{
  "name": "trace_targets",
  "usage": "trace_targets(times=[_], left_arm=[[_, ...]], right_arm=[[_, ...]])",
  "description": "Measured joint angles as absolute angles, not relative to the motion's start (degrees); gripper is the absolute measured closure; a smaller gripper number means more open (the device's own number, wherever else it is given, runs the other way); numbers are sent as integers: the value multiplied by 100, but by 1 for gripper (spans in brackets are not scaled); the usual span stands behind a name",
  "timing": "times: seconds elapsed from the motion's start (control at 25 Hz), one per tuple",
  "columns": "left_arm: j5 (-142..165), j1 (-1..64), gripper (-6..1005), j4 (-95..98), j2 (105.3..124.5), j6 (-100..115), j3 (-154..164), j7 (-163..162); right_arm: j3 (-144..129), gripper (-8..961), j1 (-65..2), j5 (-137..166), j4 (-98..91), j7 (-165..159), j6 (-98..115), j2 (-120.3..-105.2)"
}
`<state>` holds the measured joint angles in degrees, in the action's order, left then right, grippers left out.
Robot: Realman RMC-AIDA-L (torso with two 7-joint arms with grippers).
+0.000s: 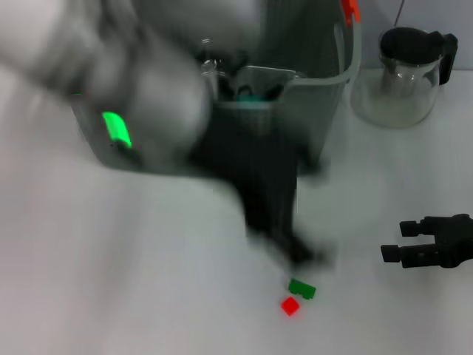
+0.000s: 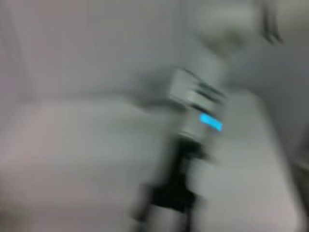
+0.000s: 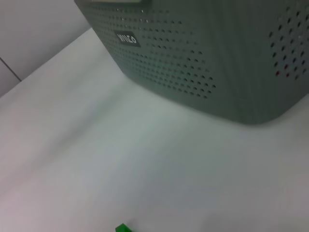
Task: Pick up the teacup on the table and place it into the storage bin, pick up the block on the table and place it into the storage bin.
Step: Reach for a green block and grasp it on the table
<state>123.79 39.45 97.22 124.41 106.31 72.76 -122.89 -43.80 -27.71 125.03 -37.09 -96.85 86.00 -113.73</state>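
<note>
Left hand: dark smear at the end of a blurred arm reaching in from far left, low over the desk in front of the bin, just beyond the two blocks; open, holding nothing. Green light on that arm, far left. Left wrist view too smeared to read. Right hand: low at the desk's right edge, well apart from the bin and the blocks, pointing left, its two black fingers spread with nothing between them. Bin at far centre, grey-green and perforated, orange clip at its top right; in the right wrist view, its dotted wall close up, with a small black label in white letters. Teacup: clear glass shape at the bin's mouth, seemingly inside the rim, something teal just beside it. Green block on the desk, near centre, with a red block just beside it on the near-left; touching or not, cannot tell. Green block also at the edge of the right wrist view, well apart from the bin. Glass teapot with black lid at far right, just right of the bin.
</note>
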Motion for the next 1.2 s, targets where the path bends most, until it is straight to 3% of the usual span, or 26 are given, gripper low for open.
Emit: trace_targets(times=[0.16, 0.6, 1.2], left_arm=[[13007, 3528, 51, 9634, 12446, 9935, 8914, -13154], [13892, 4189, 39, 7567, 12449, 8200, 10210, -15298], [13959, 4410, 46, 7022, 12471, 7767, 10794, -16459]], right_arm=[[-4360, 41, -2744, 12507, -3709, -9686, 8581, -11367], [-4402, 41, -2762, 12543, -3802, -9688, 8665, -11357], [-4368, 41, -2770, 12718, -4265, -9745, 8991, -11347]])
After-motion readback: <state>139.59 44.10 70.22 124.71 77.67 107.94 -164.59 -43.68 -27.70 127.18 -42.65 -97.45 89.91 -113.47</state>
